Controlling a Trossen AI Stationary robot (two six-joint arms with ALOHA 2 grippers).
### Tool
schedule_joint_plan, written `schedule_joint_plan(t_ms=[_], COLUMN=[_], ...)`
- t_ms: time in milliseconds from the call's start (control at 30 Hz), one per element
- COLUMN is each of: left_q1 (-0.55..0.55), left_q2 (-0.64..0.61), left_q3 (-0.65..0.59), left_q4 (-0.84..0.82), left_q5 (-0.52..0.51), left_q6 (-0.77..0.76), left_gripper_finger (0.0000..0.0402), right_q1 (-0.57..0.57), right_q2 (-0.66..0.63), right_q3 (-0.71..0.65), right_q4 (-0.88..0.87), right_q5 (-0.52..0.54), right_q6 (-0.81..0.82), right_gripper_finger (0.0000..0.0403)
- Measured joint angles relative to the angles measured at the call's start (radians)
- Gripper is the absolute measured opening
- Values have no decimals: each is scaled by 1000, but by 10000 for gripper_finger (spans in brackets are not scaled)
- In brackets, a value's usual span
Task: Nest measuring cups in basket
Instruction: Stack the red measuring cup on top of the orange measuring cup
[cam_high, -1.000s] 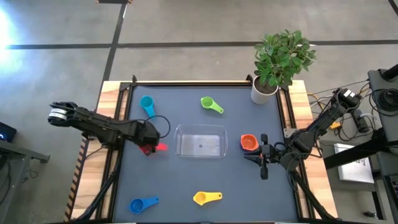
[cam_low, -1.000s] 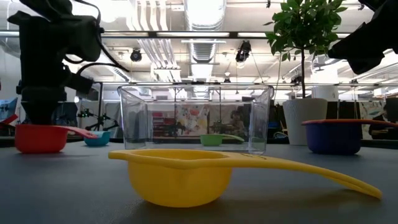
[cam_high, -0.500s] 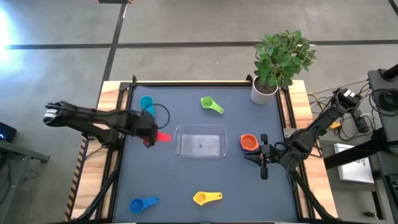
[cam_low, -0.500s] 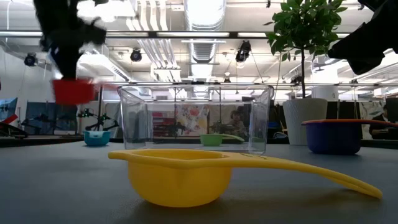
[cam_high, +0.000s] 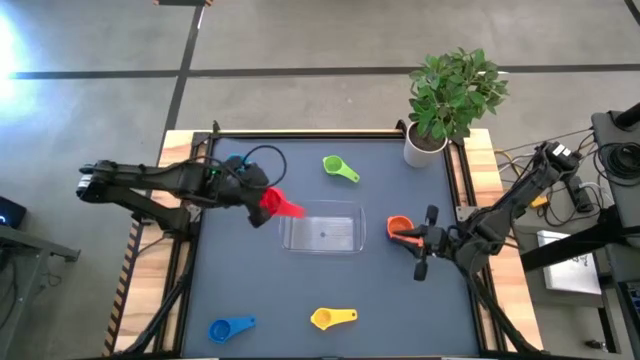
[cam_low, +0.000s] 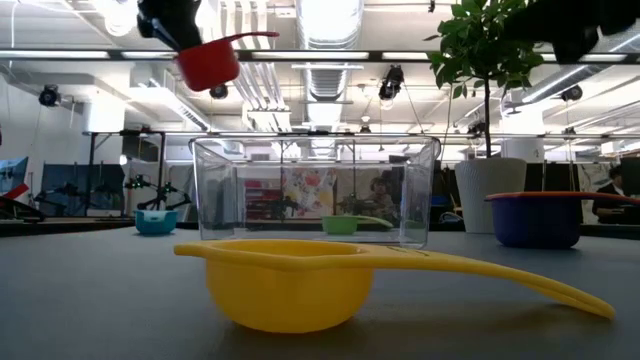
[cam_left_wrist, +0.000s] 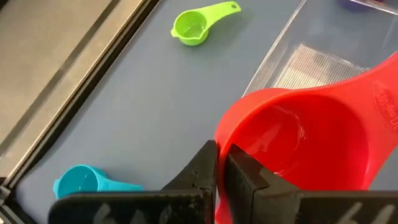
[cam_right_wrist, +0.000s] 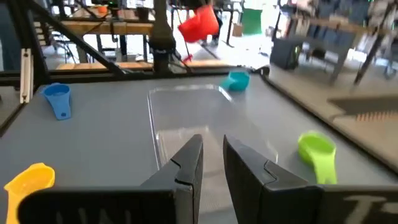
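Note:
My left gripper (cam_high: 262, 203) is shut on the red cup (cam_high: 273, 202), held high over the far-left corner of the clear basket (cam_high: 322, 228). My right gripper (cam_high: 418, 242) hovers open, raised off the table just right of the orange cup (cam_high: 398, 228). In the low view the orange cup sits inside a dark purple cup (cam_low: 540, 225). Resting on their bowls on the table are the light blue cup (cam_high: 234, 161), green cup (cam_high: 340, 168), yellow cup (cam_high: 332, 318) and blue cup (cam_high: 230, 328). Nothing lies in the basket. My left gripper pinches the red cup's bowl wall (cam_left_wrist: 221, 146) on the side away from the handle (cam_left_wrist: 385, 93), one finger inside the bowl and one outside. The cup is lifted clear, nearly upright, with its handle (cam_low: 250, 38) pointing toward the table's right.
A white plant pot (cam_high: 424, 150) with a leafy plant stands at the far-right corner. Raised rails run along the table's left and right edges. Bare mat lies between the basket and the yellow cup.
My left gripper has lifted the red cup off the table and carried it up, toward the far edge and right to the basket's corner. The cup's handle has swung toward the basket. My right gripper has shifted slightly toward the orange cup.

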Motion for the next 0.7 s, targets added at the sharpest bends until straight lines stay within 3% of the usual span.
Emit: schedule_joint_plan(t_ms=[400,700], left_q1=[3,4], left_q2=[125,215], left_q3=[64,138], left_q4=[100,133], left_q5=[48,54], left_q6=[26,34], left_gripper_finger=[0,0], right_q1=[-75,-170], right_q2=[94,213], right_q3=[150,207], right_q4=[-24,-23], right_q5=[-3,-11], right_q6=[-279,-320], right_gripper_finger=[79,176])
